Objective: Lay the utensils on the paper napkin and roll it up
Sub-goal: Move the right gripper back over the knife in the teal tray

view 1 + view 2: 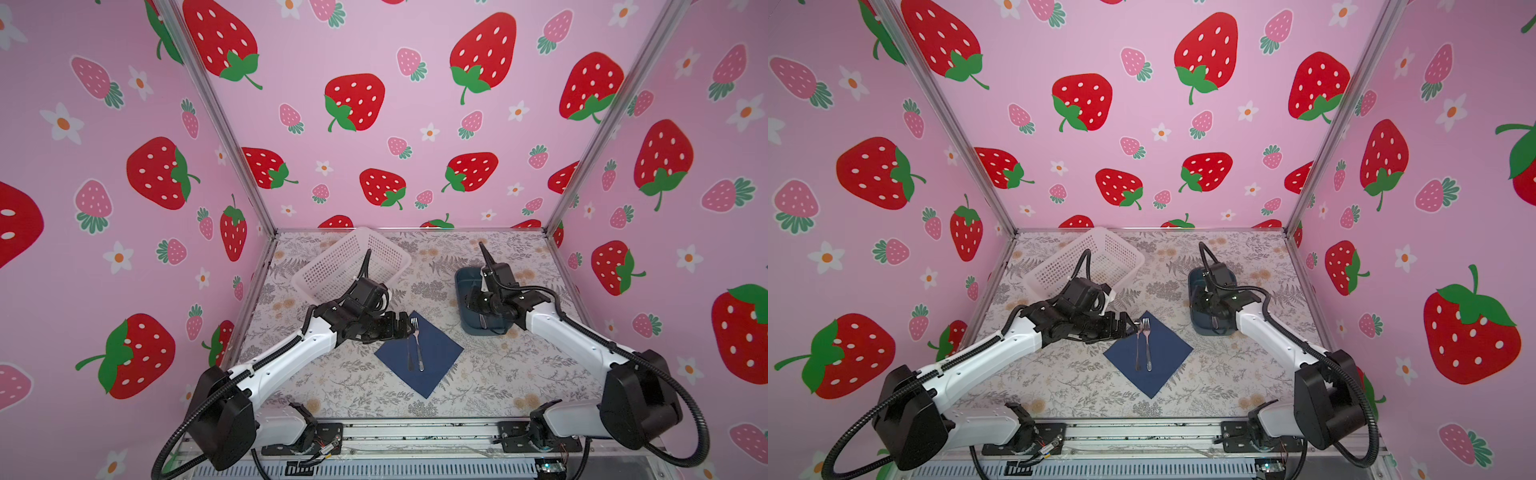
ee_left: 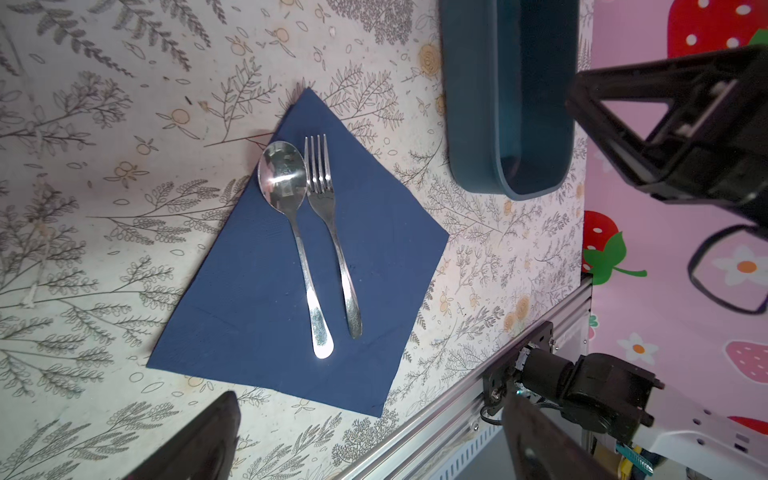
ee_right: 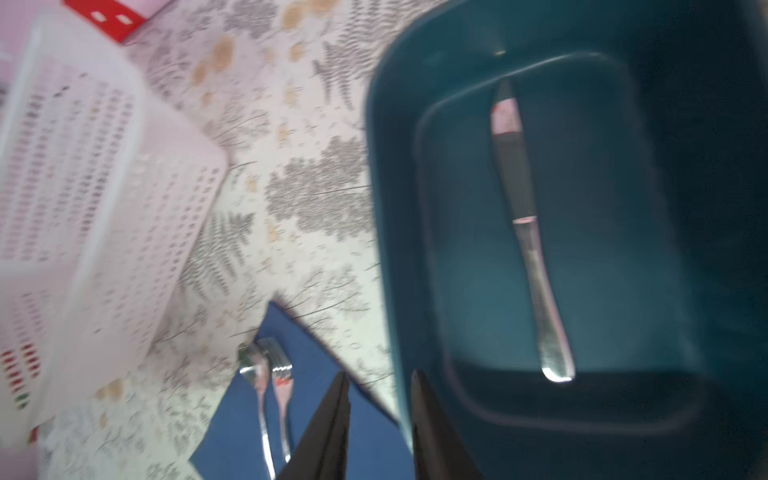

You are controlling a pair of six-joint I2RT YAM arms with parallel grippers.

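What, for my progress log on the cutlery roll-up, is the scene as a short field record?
napkin: dark navy square paper napkin, flat, unrolled
on napkin: shiny silver metal spoon and fork, side by side, handles toward the robot
in tray: silver metal knife, lying in the teal rounded plastic tray
left gripper: open, empty, by the utensil heads
right gripper: jaws parted, empty, above the tray
left to do: knife onto napkin, then rolling
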